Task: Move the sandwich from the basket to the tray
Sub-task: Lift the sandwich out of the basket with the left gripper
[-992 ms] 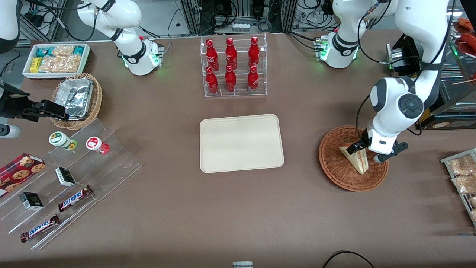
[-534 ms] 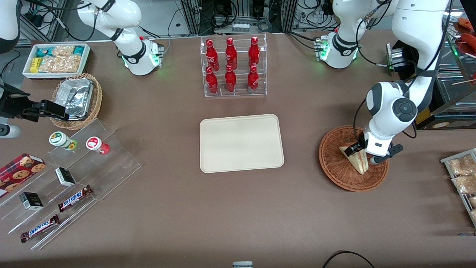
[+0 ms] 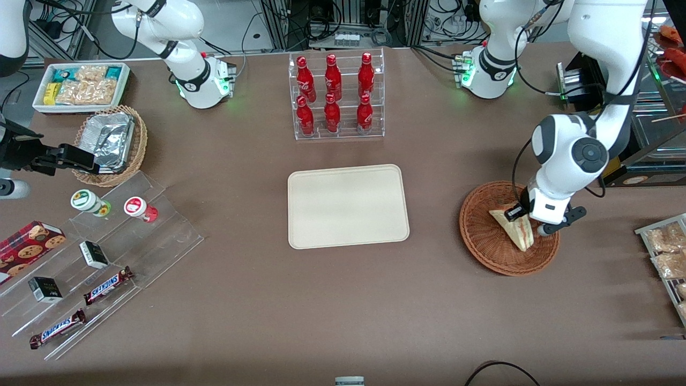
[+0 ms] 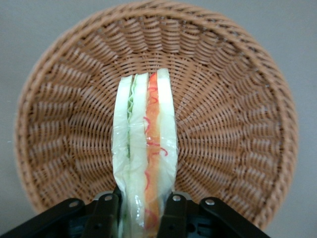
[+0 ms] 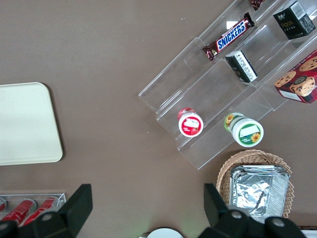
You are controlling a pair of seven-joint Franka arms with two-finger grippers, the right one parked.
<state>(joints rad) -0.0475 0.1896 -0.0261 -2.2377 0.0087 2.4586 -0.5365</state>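
Observation:
The sandwich (image 3: 515, 231) (image 4: 144, 148), a plastic-wrapped wedge of pale bread with red and green filling, stands on edge in the round reddish-brown wicker basket (image 3: 485, 241) (image 4: 233, 119) toward the working arm's end of the table. My gripper (image 3: 524, 220) (image 4: 142, 218) is down in the basket, its two black fingers (image 4: 174, 213) pressed against both faces of the sandwich's thick end, shut on it. The cream-beige tray (image 3: 347, 206) (image 5: 25, 124) lies flat at the table's middle, with nothing on it.
A clear rack of red bottles (image 3: 335, 96) stands farther from the front camera than the tray. A metal tray of snack packets (image 3: 664, 252) lies beside the basket at the table's edge. A stepped acrylic display (image 3: 96, 252), tan basket with foil container (image 3: 110, 142) and white tub (image 3: 80, 86) lie toward the parked arm's end.
The gripper dipped and shifted slightly over the basket, then settled with its fingers shut on the sandwich's thick end. The sandwich has stayed in the basket.

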